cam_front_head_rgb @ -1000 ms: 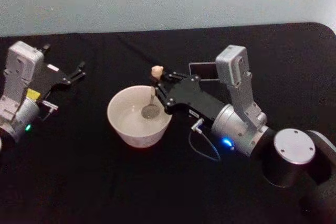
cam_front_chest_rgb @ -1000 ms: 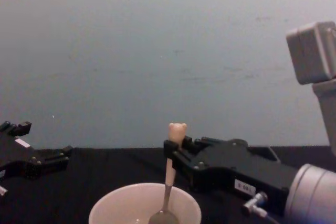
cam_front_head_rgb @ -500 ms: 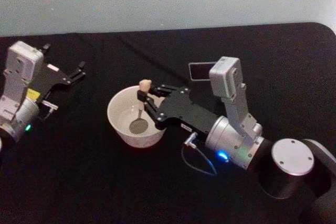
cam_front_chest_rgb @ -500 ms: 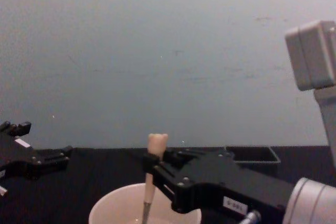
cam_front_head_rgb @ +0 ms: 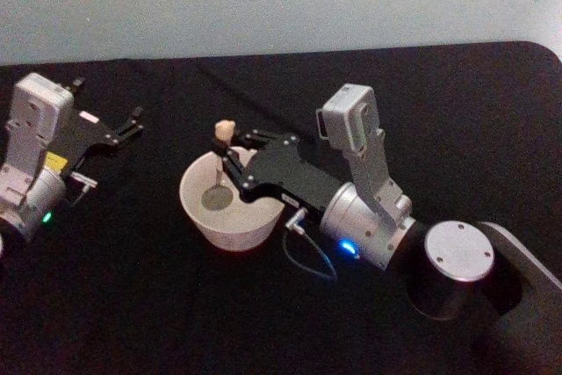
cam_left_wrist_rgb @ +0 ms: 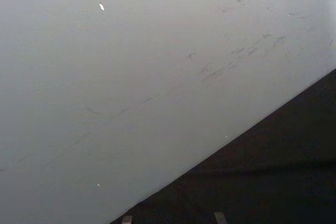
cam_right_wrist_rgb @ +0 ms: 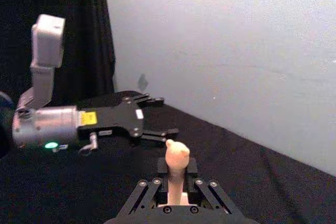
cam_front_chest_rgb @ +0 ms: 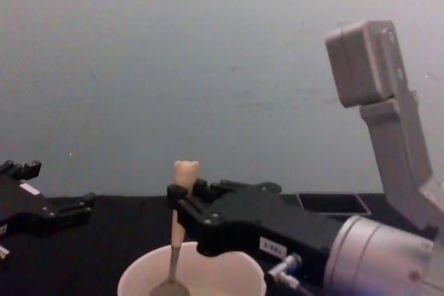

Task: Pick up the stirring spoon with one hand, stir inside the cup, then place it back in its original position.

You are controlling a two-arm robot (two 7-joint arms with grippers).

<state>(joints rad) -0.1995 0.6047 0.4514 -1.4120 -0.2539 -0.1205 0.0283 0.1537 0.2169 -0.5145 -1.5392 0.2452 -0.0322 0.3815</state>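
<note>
The cream cup [cam_front_head_rgb: 235, 233] stands at the middle of the black table. The stirring spoon [cam_front_head_rgb: 219, 173] is upright in it, bear head [cam_front_chest_rgb: 185, 169] on top and grey bowl [cam_front_head_rgb: 213, 199] down inside the cup's left part. My right gripper [cam_front_head_rgb: 231, 158] reaches over the cup from the right and is shut on the spoon's handle just under the bear head [cam_right_wrist_rgb: 177, 156]. From the chest, the cup's rim [cam_front_chest_rgb: 133, 276] sits below the gripper [cam_front_chest_rgb: 182, 202]. The dark grey holder [cam_front_chest_rgb: 334, 203] shows behind my right arm. My left gripper [cam_front_head_rgb: 132, 125] rests open, far left.
My right arm's silver forearm [cam_front_head_rgb: 364, 230] and round base [cam_front_head_rgb: 457, 261] take up the table right of the cup. The left arm [cam_front_head_rgb: 31, 155] lies along the left edge, also seen from the right wrist as a grey body [cam_right_wrist_rgb: 50, 127]. A pale wall backs the table.
My right gripper has carried the spoon leftward across the cup, the spoon's bowl going from the right part to the left part. The left arm has not moved.
</note>
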